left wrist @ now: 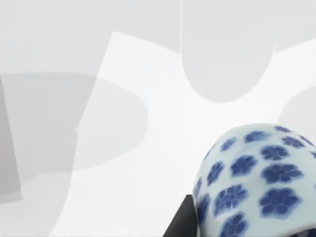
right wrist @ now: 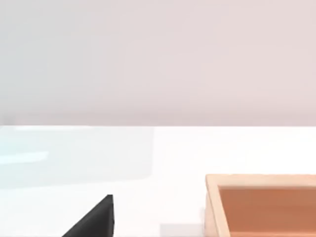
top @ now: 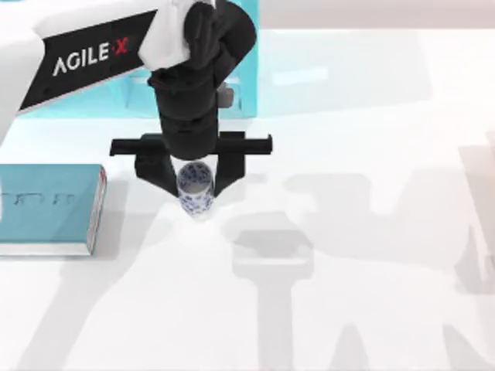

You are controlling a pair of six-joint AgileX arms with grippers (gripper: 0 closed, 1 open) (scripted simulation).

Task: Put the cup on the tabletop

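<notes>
I see one cup (top: 195, 188), one teal book (top: 48, 207), one light-blue shelf cabinet (top: 246, 69) and one wooden box (right wrist: 261, 205).

My left end effector (top: 193, 179) hangs over the middle-left part of the counter (top: 371, 294). It holds the cup, one dark finger on each side, pressed against the cup's wall. The cup is small and white with blue flowers. In my left wrist view the cup (left wrist: 256, 182) sits big and close, with white counter (left wrist: 148, 148) past it. I cannot tell if the cup's bottom touches the counter yet or hangs just above it.

The book lies flat at the left edge of the counter — well apart from the cup, with a bare strip between them. The shelf cabinet stands at the far side, behind my left arm.

To the right of the cup the counter is wide and bare, with only grey shadows lying on it. The near side is bare too, all the way to the near edge.

My right wrist view shows one dark finger tip (right wrist: 96, 219) of my right end effector, the counter (right wrist: 173, 153) and the box with its raised rim — I cannot tell if that end effector is wide or narrow.
</notes>
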